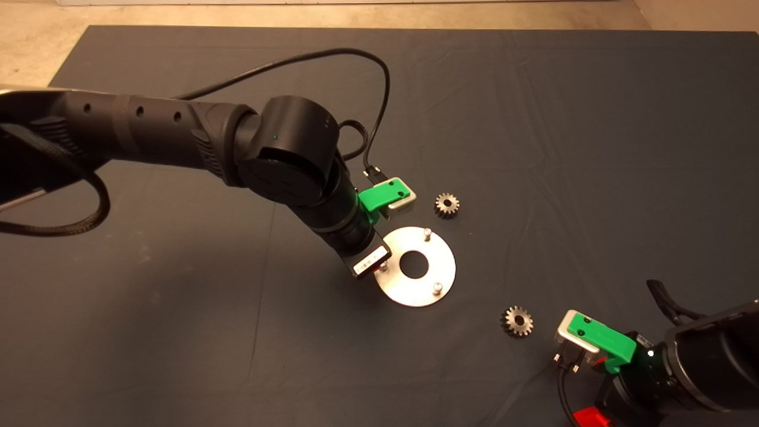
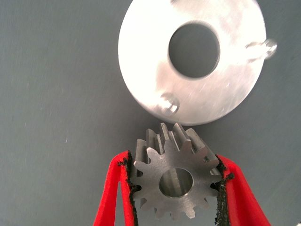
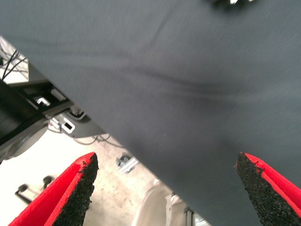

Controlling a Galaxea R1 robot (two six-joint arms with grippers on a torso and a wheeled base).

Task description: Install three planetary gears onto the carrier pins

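Silvery-grey steel gear (image 2: 176,181) sat clamped flat between the left gripper's (image 2: 175,188) red fingers (image 2: 113,197), pads biting opposite teeth, bore facing the wrist camera. It hung just beside the disc (image 2: 155,70) rim, near one carrier pin (image 2: 169,103); bore and pin were not lined up yet. Head view put the left gripper (image 1: 370,261) over the disc's (image 1: 442,261) left edge, the wrist hiding the gear there.

All three pins stood bare: one partly under the wrist (image 1: 383,267), one at the far edge (image 1: 427,233), one at the near edge (image 1: 437,288). So none was installed, first gear in hand. The two other planetary gears lay loose on the mat (image 1: 533,118), one beyond the disc (image 1: 446,204), one nearer the right arm (image 1: 517,321), both apart from the disc.

Right gripper (image 1: 584,356) waited at the lower right edge, fingers (image 3: 70,188) spread wide, nothing between them; its wrist view showed mat and some floor.

Judgement for the step: shift the gear until its bore sits directly over the nearest pin, keep the gear face level with the disc, lower straight down. Any tilt would likely catch the bore edge on the pin top, and the loose disc could slide if pushed sideways. Release only once the gear sits flat on the disc.
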